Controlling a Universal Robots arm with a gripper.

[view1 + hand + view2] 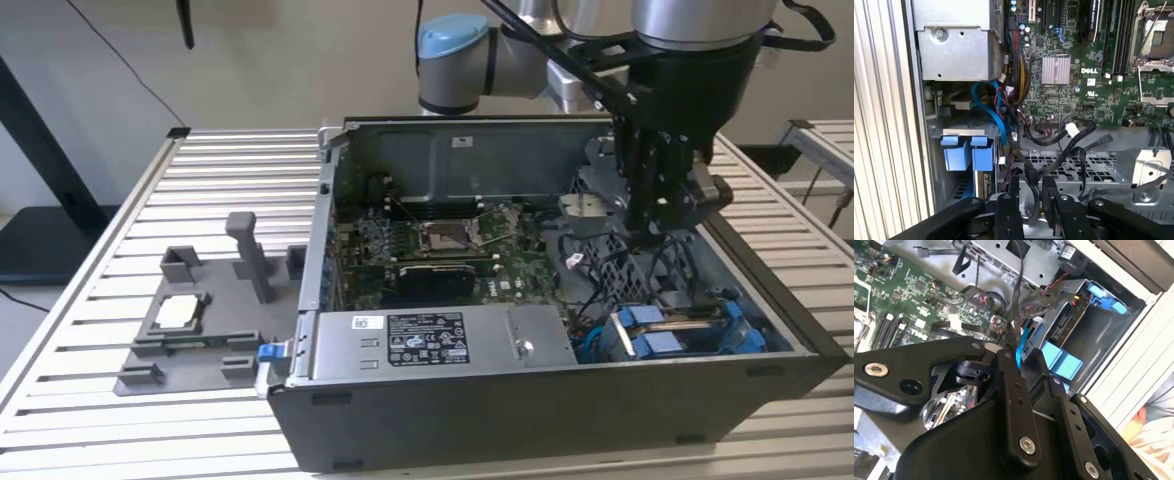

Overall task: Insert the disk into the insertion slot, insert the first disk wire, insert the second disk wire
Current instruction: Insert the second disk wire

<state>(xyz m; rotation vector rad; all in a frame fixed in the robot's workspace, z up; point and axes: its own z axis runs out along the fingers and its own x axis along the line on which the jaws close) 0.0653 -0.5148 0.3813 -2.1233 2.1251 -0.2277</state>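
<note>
Fingers (1014, 195) of the gripper (1030, 181) sit nearest the lens, part open, with a black wire (1016, 290) between them. One arm (694, 60) drops near vertical into the open case (534, 400), wrist down, with the gripper (658, 225) over the drive cage at the exterior view's right. I count one disk (687, 326), seated in the slot (961, 131) at the case's near corner, with two blue tabs (969, 150) showing. I cannot tell its long axis. One grey stand (200, 320) lies beside the case, on the exterior view's left.
</note>
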